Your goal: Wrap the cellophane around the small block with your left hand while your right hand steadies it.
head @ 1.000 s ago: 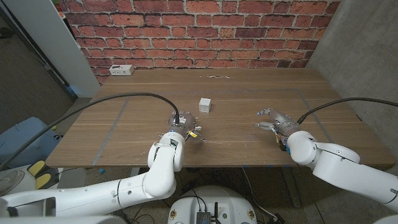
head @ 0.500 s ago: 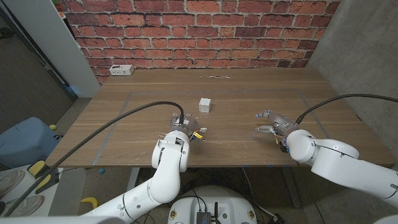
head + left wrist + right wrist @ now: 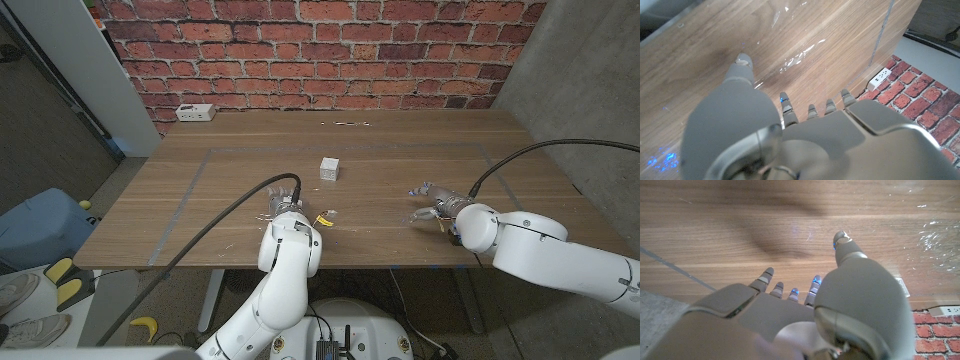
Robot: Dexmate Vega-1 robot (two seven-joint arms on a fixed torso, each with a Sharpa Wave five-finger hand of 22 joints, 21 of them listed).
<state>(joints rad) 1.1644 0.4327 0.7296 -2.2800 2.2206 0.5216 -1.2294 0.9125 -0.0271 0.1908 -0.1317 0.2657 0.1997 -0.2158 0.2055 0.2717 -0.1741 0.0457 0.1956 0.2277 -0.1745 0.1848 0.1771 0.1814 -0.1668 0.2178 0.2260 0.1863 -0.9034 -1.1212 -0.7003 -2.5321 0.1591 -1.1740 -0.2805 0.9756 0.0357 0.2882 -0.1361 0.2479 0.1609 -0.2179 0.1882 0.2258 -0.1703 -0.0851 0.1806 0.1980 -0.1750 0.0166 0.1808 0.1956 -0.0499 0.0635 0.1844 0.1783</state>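
Left robot hand [image 3: 288,206]: arm swung inward, elbow now under the counter's near edge. Right robot hand [image 3: 437,196]: drawn slightly nearer that edge, fingers still spread.

Soft, even light from above on the tabletop [image 3: 400,150] in the head view, with sharp detail and only faint shadows. Small bright glints on the cellophane [image 3: 800,52] in the left wrist view. Blurry and close up, the left hand [image 3: 790,135] and the right hand [image 3: 805,315]. A soft dark shadow across the wood in the right wrist view.
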